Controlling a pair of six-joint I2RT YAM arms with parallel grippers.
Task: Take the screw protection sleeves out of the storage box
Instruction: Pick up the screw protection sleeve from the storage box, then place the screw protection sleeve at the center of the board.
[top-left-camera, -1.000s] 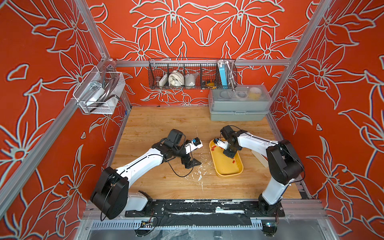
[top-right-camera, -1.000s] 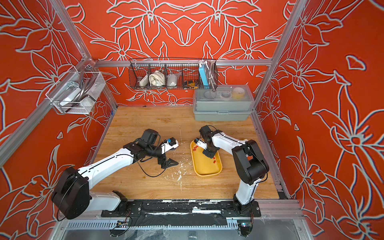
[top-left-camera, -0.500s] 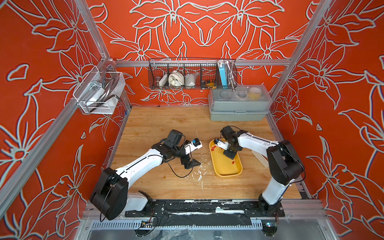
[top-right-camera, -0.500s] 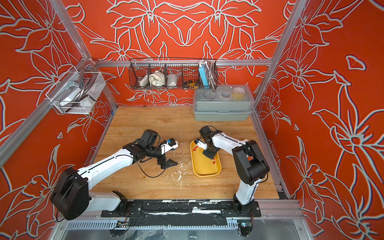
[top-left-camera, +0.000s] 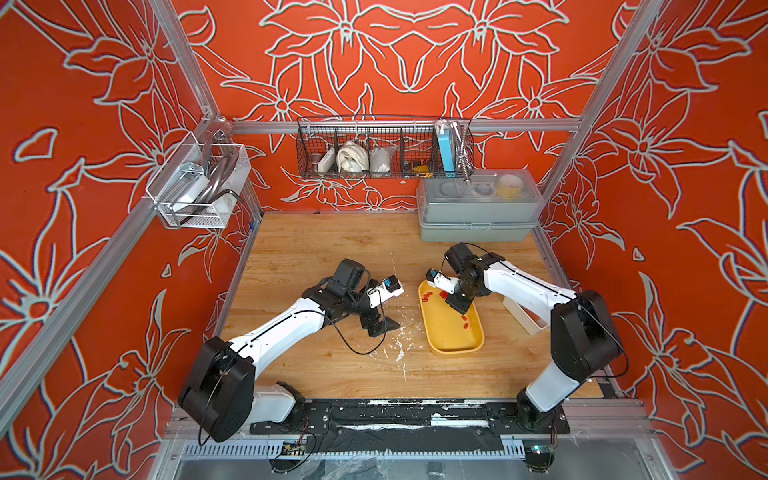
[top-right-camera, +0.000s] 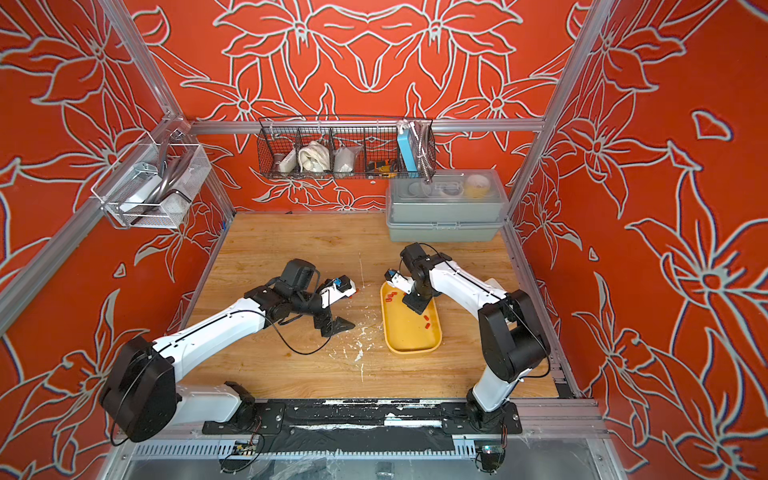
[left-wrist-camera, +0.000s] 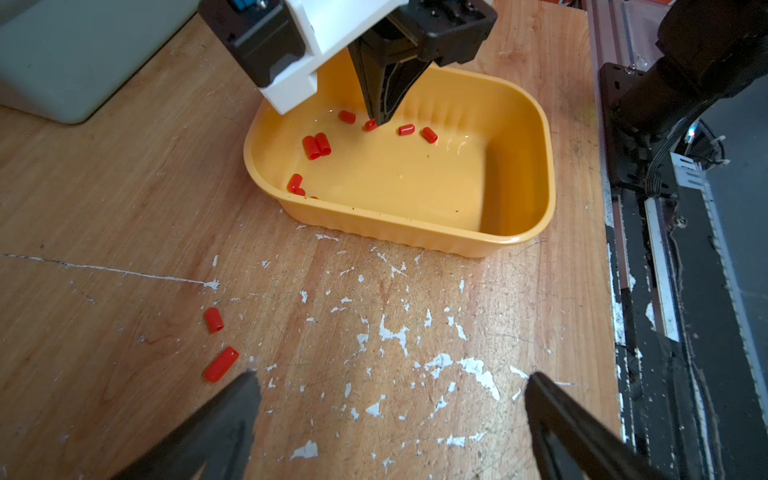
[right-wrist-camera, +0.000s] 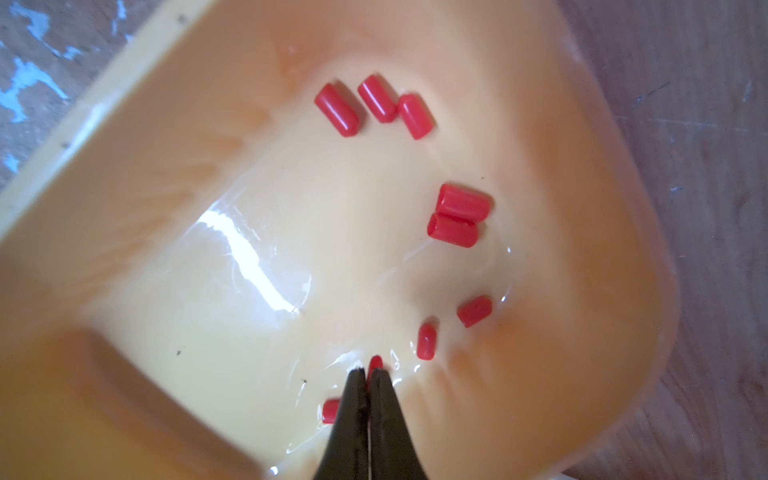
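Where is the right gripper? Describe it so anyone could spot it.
Find the yellow storage box on the wooden table. In its far half, the right gripper reaches down, black fingers shut. Nothing is pinched between their tips; the red sleeves lie loose.

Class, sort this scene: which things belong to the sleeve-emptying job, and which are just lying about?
Job: red sleeves; yellow storage box; right pincer, shut on nothing.
Lying about: grey lidded box; wire basket; clear wall bin.
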